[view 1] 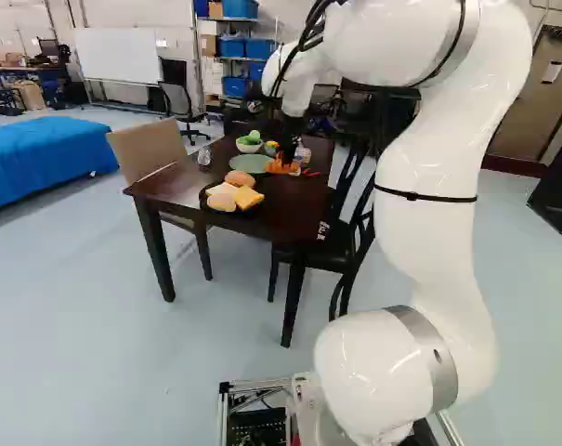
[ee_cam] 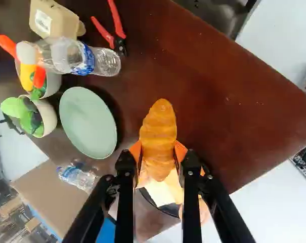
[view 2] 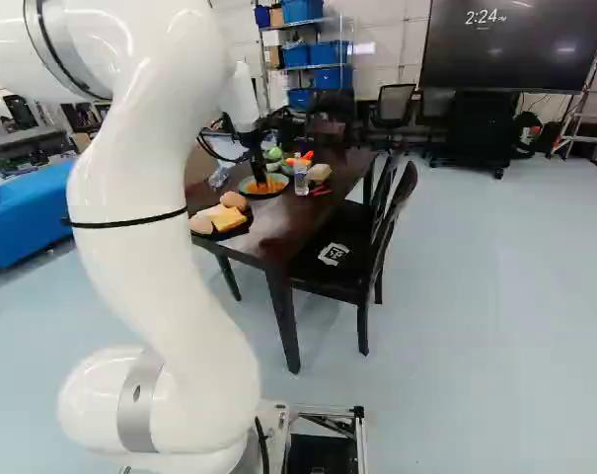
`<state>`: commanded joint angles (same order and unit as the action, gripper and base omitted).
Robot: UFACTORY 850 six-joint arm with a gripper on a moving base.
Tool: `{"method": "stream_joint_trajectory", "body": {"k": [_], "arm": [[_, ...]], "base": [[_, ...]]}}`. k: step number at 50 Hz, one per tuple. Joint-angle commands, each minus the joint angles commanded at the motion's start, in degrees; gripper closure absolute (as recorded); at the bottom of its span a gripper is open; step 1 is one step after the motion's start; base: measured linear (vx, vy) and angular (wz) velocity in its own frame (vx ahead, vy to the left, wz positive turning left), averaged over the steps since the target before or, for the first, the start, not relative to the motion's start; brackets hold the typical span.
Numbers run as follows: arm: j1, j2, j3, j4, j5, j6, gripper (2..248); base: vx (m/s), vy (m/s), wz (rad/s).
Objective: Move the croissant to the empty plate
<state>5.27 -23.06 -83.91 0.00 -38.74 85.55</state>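
Wrist view, desk (ee_cam: 218, 86): beneath everything here.
Empty plate (ee_cam: 88, 122): beside the gripper (ee_cam: 158, 151), bare to receive food.
Gripper: closed on the croissant's (ee_cam: 159, 124) 2 sides, presumably for steady carrying.
Croissant: lifted above the desk, not yet plated.

Pale blue floor (view 1: 104, 344), white walls (view 1: 22, 30).

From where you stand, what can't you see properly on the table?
- Wrist view: part of the black plate, behind its food and the tool.
- Wrist view: part of the bowl with yellow food, behind a bottle.
- Right base view: part of the table, behind my arm.
- Left base view: the croissant's shape, too small.
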Motion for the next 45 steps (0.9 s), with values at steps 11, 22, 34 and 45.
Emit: {"method": "stream_joint_trajectory", "body": {"k": [11, 22, 34, 45], "arm": [[0.8, -3.0, -3.8, 0.0, 0.0, 0.0, 150], [1.6, -5.9, -7.8, 0.0, 0.0, 0.0, 150], [2.0, -8.4, -11.1, 0.0, 0.0, 0.0, 150], [2.0, -8.4, -11.1, 0.0, 0.0, 0.0, 150]], "base": [[0.000, 0.000, 0.000], [0.000, 0.000, 0.000], [0.000, 0.000, 0.000], [0.000, 0.000, 0.000]]}}
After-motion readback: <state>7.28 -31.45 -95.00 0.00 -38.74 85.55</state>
